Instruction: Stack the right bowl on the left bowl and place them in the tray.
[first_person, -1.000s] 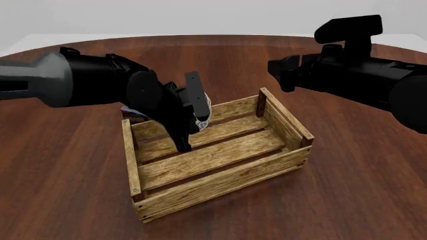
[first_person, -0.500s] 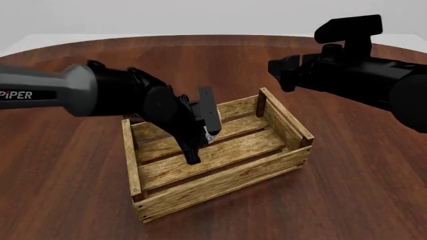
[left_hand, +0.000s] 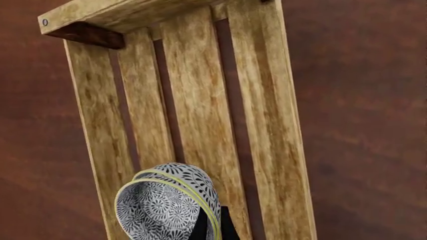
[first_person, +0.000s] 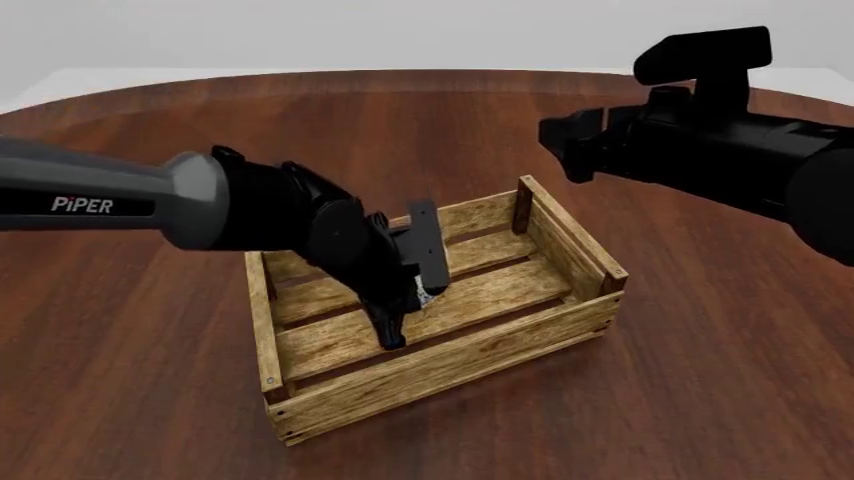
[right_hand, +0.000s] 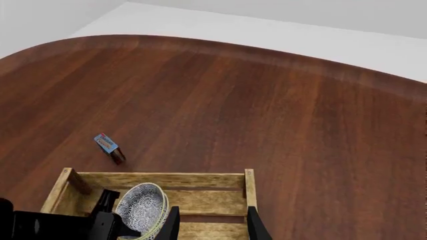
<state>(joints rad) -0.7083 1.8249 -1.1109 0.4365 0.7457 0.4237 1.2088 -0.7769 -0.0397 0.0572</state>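
I hold the stacked bowls (left_hand: 168, 205) in the left claw (first_person: 407, 290) over the middle of the tray (first_person: 441, 362), which sits on the brown wooden bench (first_person: 721, 380). The claw is pinched on the rim of the stack, one finger inside and one outside, and the bowls hang tilted, their mouths turned sideways rather than up. From the front view I cannot tell whether they touch the slats or hang just above them.

The bowls are small, round and thin-walled, patterned in a fine black-and-white floral print with a yellow-green band at each lip; two lips show close together, so I judge one bowl nested in the other. The tray is a light-brown slatted crate with darker corner posts, far wider than the bowls.

I judge the pair to be light, stiff and glazed, so probably slick. A rim grip like this one is the only practical hold, yet it lets the stack swing, and the inner bowl could slide out while tilted. I would level them before letting go.

The right claw (right_hand: 212, 220) hovers high over the far right of the tray, its fingers parted and holding nothing. A small blue-and-red box (right_hand: 108, 147) lies on the bench beyond the tray's far left corner.
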